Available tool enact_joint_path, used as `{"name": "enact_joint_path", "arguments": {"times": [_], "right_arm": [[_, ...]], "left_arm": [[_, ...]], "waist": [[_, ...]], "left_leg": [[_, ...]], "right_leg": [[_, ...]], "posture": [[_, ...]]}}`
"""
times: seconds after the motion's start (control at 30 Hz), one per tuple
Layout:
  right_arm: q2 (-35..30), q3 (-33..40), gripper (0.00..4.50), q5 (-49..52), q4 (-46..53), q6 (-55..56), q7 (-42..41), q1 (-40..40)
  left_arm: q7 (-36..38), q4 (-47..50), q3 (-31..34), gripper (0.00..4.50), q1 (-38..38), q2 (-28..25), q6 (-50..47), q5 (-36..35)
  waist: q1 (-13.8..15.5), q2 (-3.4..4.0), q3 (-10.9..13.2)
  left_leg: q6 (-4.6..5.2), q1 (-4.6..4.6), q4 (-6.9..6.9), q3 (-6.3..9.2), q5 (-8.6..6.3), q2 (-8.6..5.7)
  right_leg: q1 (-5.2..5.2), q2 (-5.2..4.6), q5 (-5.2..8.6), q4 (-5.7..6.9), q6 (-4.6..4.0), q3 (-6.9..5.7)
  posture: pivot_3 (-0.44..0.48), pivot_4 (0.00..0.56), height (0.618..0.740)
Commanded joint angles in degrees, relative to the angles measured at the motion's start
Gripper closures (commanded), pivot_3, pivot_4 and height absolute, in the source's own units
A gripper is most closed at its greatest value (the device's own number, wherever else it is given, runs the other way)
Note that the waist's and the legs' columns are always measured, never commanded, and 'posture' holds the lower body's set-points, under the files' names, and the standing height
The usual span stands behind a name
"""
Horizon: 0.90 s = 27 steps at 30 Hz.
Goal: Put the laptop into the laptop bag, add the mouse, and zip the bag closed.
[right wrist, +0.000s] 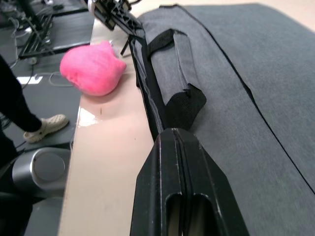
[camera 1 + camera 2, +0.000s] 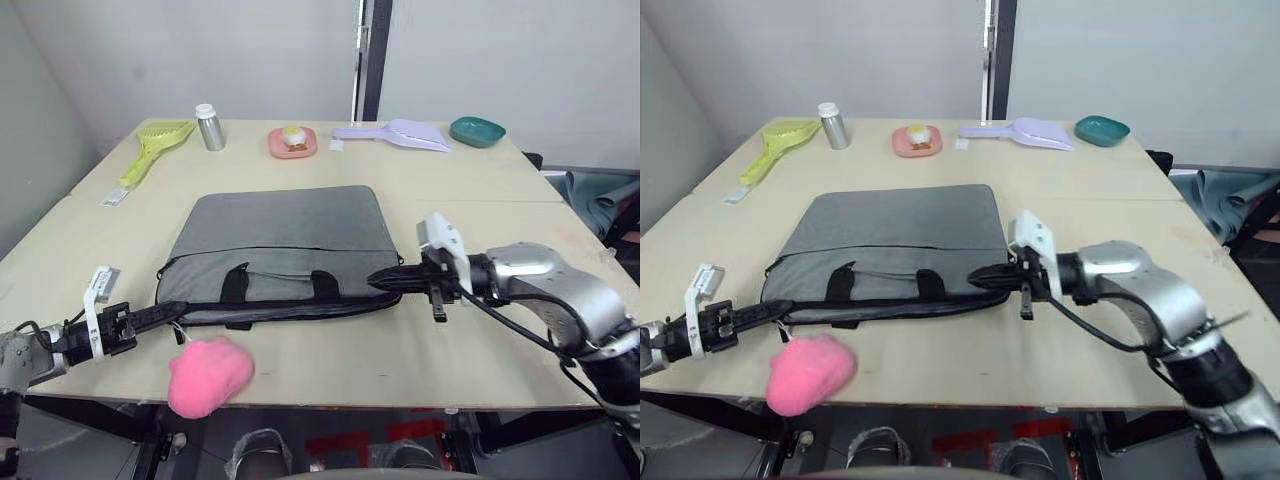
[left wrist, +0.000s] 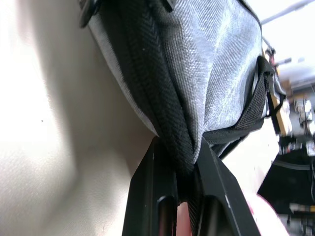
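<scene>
zipping looks under way. the left gripper pinches the near left corner of the laptop bag, which lies flat mid-table; the right gripper, jaws pressed together, sits at its near right corner, probably on the zipper pull, though i cannot tell. next: draw along the edge. the right wrist view adds a person's shoe.
</scene>
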<state>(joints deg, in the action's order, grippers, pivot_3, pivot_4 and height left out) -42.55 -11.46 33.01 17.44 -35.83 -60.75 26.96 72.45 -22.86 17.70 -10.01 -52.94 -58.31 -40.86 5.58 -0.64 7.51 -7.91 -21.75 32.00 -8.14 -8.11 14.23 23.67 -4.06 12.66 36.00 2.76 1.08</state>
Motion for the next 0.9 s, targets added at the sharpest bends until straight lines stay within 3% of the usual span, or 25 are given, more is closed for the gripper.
{"name": "enact_joint_path", "arguments": {"times": [0.03,0.37,0.63,0.67,0.87,0.9], "right_arm": [[0.8,0.1,4.5,-1.4,-1.8,2.1,-2.5,3.0],[0.6,0.5,4.5,-2.4,-2.0,2.5,-5.4,3.0],[1.7,-1.2,4.5,-5.2,-3.5,3.2,-6.5,3.9],[1.8,-1.3,4.5,-5.4,-3.6,3.3,-6.6,4.0],[2.4,-1.0,4.5,-6.0,-4.6,3.5,-7.6,4.5],[2.6,-0.9,4.5,-6.0,-4.8,3.6,-7.7,4.6]], "left_arm": [[6.7,0.4,-3.7,4.47,-1.5,-3.9,2.1,1.7],[14.3,-6.7,-6.2,4.47,-1.3,-10.6,5.9,6.1],[10.8,-6.2,-7.1,4.47,-4.0,-7.8,7.0,8.3],[10.2,-6.4,-6.6,3.69,-4.7,-7.4,7.2,8.2],[6.9,-7.7,-3.5,1.7,-7.9,-8.7,9.2,8.7],[7.1,-7.3,-3.2,1.7,-7.7,-9.3,9.6,8.8]], "waist": [[-0.1,-0.01,0.0],[-0.3,-0.02,0.0],[0.2,-0.03,0.0],[0.3,-0.03,0.0],[0.4,-0.03,0.0],[0.3,-0.03,0.0]], "left_leg": [[0.01,-0.1,0.03,0.05,0.0,0.0],[0.01,-0.21,0.05,0.15,0.0,0.01],[0.01,-0.21,0.18,0.19,0.0,0.0],[0.01,-0.22,0.2,0.19,0.0,-0.01],[0.01,-0.22,0.43,0.4,0.0,-0.02],[0.01,-0.22,0.44,0.42,0.0,-0.02]], "right_leg": [[0.05,-0.01,-0.01,0.0,-0.01,-0.05],[0.15,-0.01,-0.01,0.07,-0.01,-0.17],[0.12,-0.06,-0.03,0.16,-0.04,-0.2],[0.11,-0.06,-0.03,0.18,-0.05,-0.21],[-0.03,-0.11,-0.05,0.34,-0.08,-0.43],[-0.03,-0.11,-0.05,0.35,-0.07,-0.49]], "posture": [[0.0,0.15,0.74],[0.0,0.15,0.74],[0.0,0.15,0.74],[0.0,0.15,0.74],[0.0,0.15,0.74],[0.0,0.15,0.74]]}}
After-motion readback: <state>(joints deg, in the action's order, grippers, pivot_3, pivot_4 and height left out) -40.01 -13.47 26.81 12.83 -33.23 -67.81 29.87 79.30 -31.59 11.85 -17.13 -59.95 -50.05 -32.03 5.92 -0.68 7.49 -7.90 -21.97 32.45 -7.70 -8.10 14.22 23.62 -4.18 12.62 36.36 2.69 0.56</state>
